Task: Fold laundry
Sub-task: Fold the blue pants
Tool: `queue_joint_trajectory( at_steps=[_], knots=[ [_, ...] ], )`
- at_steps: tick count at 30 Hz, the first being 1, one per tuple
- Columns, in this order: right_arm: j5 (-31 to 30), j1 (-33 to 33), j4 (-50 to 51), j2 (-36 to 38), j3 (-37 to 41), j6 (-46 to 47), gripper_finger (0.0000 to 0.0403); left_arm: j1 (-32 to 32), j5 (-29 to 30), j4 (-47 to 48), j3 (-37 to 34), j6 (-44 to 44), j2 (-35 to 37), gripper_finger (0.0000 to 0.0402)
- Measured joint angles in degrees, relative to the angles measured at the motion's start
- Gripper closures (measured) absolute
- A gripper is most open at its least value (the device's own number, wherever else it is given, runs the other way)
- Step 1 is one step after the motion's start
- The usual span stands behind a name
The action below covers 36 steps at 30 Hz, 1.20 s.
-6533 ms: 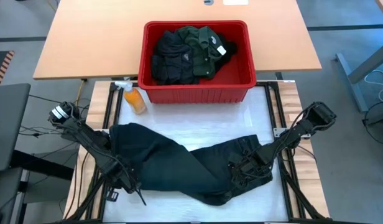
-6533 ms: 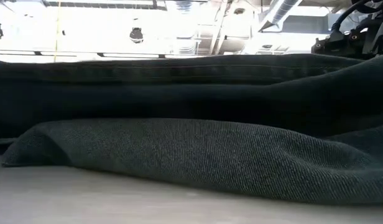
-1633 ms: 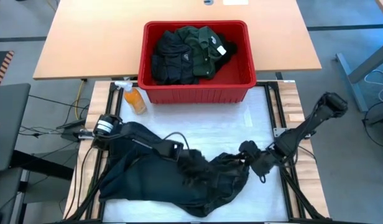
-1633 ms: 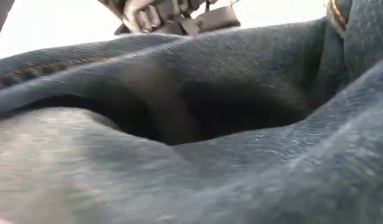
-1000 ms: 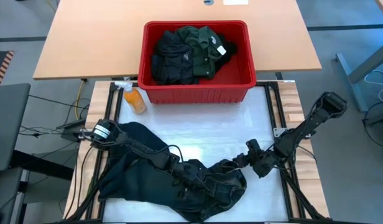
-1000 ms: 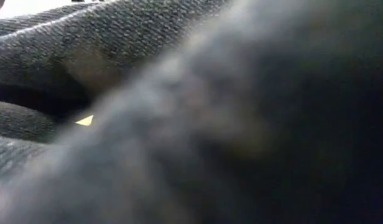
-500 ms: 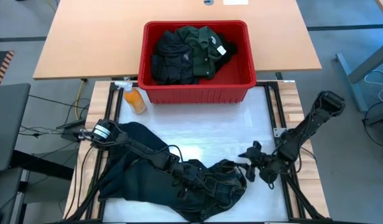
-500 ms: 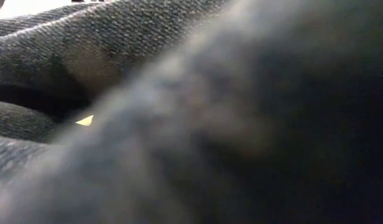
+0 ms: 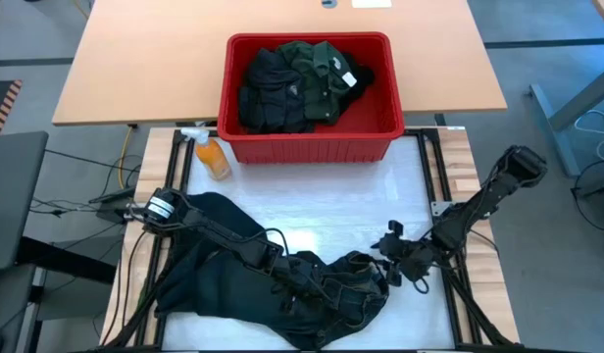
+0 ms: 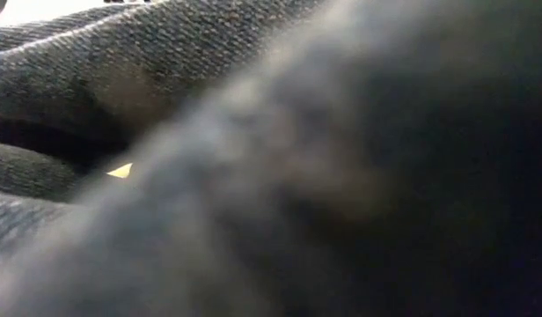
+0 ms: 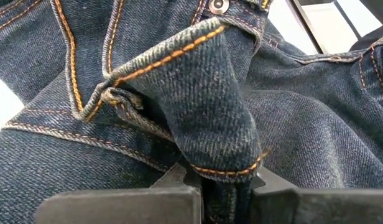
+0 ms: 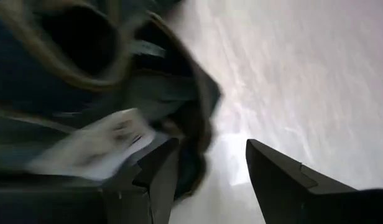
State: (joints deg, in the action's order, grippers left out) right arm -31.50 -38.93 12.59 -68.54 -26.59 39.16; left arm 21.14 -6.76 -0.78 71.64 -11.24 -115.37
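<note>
A pair of dark blue jeans (image 9: 273,284) with orange stitching lies bunched on the white table top, near the front edge. It fills the low view (image 10: 165,88). My left gripper (image 9: 294,281) reaches across the jeans from the left and is shut on a fold of them (image 11: 222,193). My right gripper (image 9: 390,251) stands open at the heap's right edge. In the right wrist view (image 12: 207,171) a cloth edge with a white label (image 12: 98,146) lies beside one finger; whether they touch, I cannot tell. More dark laundry (image 9: 297,83) lies in the red basket. My left gripper pinches a folded denim edge with an orange-stitched seam (image 11: 226,167) between its two fingers (image 11: 129,202). The fold holds more than one layer. The fingers come low, from the table's left. The fold rises slack from the heap, which rests on the table.
The red basket (image 9: 380,132) stands at the table's far middle. An orange spray bottle (image 9: 212,157) stands to its left. Bare white table top (image 9: 341,196) lies between the basket and the jeans. Black frame rails (image 9: 434,172) run along both sides.
My right gripper has come a little toward the far edge, turning as it went. The jeans and my left gripper have moved, the jeans into a new heap and the gripper well across the table and a little down.
</note>
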Motion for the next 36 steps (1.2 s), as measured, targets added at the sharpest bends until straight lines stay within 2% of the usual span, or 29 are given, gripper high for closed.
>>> queue_joint_trajectory(
  at_steps=[3,7,10,13,15,18,20,23,26,30,34,36],
  knots=[
    [1.4,2.3,-2.8,-4.2,0.0,-2.8,0.0191,-0.2,-0.2,0.0,0.0,-0.5,0.0,0.0391],
    [2.0,4.2,-11.6,-9.6,0.0,-7.9,0.0204,-0.2,-0.1,0.0,0.0,-0.7,0.0,0.0391],
    [1.2,5.4,-15.9,-11.5,0.0,-11.0,0.0261,-0.3,0.2,1.1,0.0,0.0,0.5,0.0391],
    [1.7,6.6,-18.0,-10.3,0.0,-14.8,0.0357,-0.3,3.4,4.9,-0.1,1.9,3.1,0.0391],
    [1.8,7.1,-19.1,-8.1,0.0,-18.4,0.0381,-0.4,6.2,7.3,-0.1,3.5,5.8,0.0391],
    [0.7,8.1,-19.3,-3.8,-1.4,-25.3,0.0373,-1.0,9.3,9.3,-0.1,5.4,10.3,0.0391],
    [-0.1,8.8,-20.4,-0.7,-3.0,-34.4,0.0373,-1.7,10.4,8.5,-0.1,6.4,13.6,0.0391],
    [0.1,9.8,-27.3,2.7,-5.2,-51.9,0.0380,-2.8,11.0,6.1,-0.1,8.2,18.3,0.0391],
    [2.0,11.1,-36.2,4.7,-7.5,-62.4,0.0380,-3.4,12.0,3.8,-0.1,10.7,22.4,0.0391],
    [6.2,12.6,-38.9,5.9,-10.8,-67.2,0.0372,-3.9,14.1,1.4,-0.1,15.2,26.6,0.0391],
    [11.5,13.3,-38.3,5.5,-13.2,-67.6,0.0374,-4.1,16.7,-1.2,-0.1,20.1,28.7,0.0391],
    [12.3,13.3,-38.4,4.7,-14.0,-67.6,0.0377,-4.4,16.9,-2.6,-0.1,22.1,28.8,0.0391]
  ],
)
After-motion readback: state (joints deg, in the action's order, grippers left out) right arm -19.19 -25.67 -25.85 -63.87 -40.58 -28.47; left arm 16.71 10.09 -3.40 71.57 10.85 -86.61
